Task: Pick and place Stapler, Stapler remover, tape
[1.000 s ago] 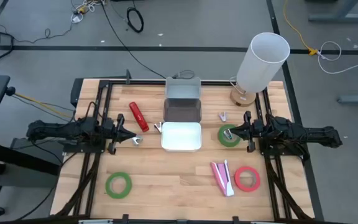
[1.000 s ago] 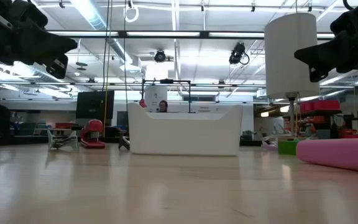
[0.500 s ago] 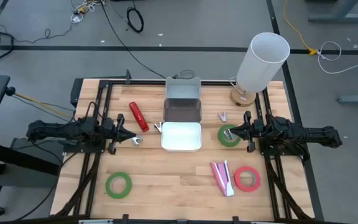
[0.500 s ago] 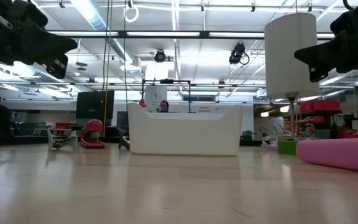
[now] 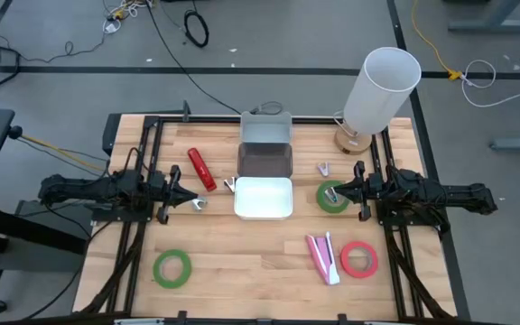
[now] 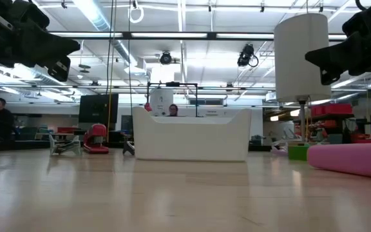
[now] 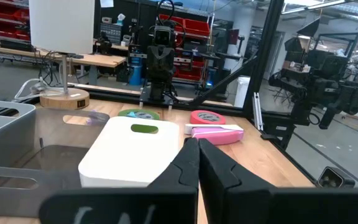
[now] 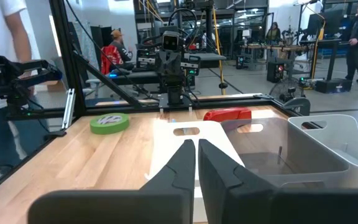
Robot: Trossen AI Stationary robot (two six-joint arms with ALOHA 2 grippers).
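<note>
- Left gripper (image 5: pixel 190 198) left of centre in the high view, fingers pressed together, holding nothing, raised off the table as the low view suggests.
- Right gripper (image 5: pixel 339 190) right of centre, likewise pressed together and empty, poised over the edge of a green tape roll (image 5: pixel 332 197).
- White bin (image 5: pixel 263 198) dead centre with a clear grey bin (image 5: pixel 265 153) just above it in the frame; both look empty, so nothing placed yet by the look of it.
- Red stapler (image 5: pixel 200 169) upper left of the bins, near the left gripper; a staple remover (image 5: pixel 199 204) right at that gripper's tip, another (image 5: pixel 324 169) to the upper right of the bins.
- Pink stapler (image 5: pixel 323 256) lower right, just beside a red tape roll (image 5: pixel 358 259); second green tape roll (image 5: pixel 171 268) lower left.
- Likely step: the first reach, probably toward whichever item sits closest to each arm.
- To do it well: spread the fingers before descending, not after; line up across the narrow side of the stapler; for tape, pinch one wall of the ring rather than spanning it.
- Worth keeping clear of the lamp (image 5: pixel 379 88) at upper right when lifting, and dropping items squarely inside a bin rim.
</note>
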